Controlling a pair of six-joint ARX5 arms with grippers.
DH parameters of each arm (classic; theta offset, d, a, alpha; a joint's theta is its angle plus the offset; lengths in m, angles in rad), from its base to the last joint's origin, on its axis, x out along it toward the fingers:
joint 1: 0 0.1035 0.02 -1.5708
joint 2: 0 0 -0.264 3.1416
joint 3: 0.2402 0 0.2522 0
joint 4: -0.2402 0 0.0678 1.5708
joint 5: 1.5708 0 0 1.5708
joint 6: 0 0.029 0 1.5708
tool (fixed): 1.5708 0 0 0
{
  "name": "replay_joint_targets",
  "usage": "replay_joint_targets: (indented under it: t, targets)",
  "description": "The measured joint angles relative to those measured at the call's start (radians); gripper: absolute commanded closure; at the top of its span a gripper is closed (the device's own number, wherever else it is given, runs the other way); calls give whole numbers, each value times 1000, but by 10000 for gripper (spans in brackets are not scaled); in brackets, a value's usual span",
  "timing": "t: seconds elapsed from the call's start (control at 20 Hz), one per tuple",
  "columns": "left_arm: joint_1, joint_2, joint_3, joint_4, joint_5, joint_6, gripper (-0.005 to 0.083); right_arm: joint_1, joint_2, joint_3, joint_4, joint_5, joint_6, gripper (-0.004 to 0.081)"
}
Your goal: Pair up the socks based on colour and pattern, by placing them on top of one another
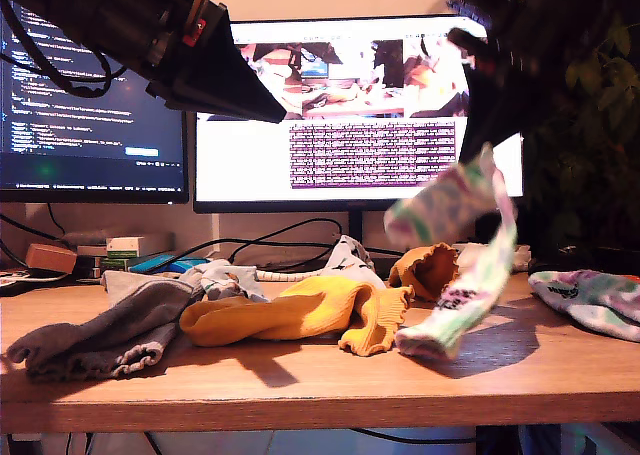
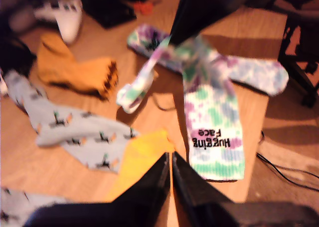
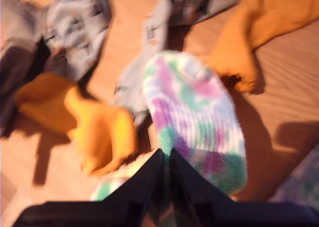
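The second gripper (image 3: 167, 159) is clamped on a blotched sock (image 1: 460, 265), hanging lengthwise. Its mate (image 1: 595, 300) lies beyond it (toward the exterior view's right). The first gripper (image 2: 171, 159) is closed, empty.

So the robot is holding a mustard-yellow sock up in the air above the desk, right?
Not quite: the sock held up in the air is the pastel green-purple-white blotched sock, not a yellow one. The exterior view shows it dangling, while the mustard-yellow sock lies on the desk.

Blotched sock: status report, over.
My second gripper shut on blotched sock, lifted off desk. My first gripper shut, empty. Matching sock at exterior view's right.
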Motion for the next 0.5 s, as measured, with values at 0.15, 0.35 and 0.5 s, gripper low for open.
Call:
replay_joint_targets:
  t: [0.15, 0.35, 0.5]
  targets:
    - [0, 0, 0, 0, 0, 0, 797, -46, 82, 0, 38, -170, -13, 783]
    - [0, 0, 0, 42, -1, 0, 797, -39, 167, 0, 62, -365, -75, 783]
    - [-6, 11, 0, 126, -1, 0, 797, -32, 172, 0, 73, -483, -111, 783]
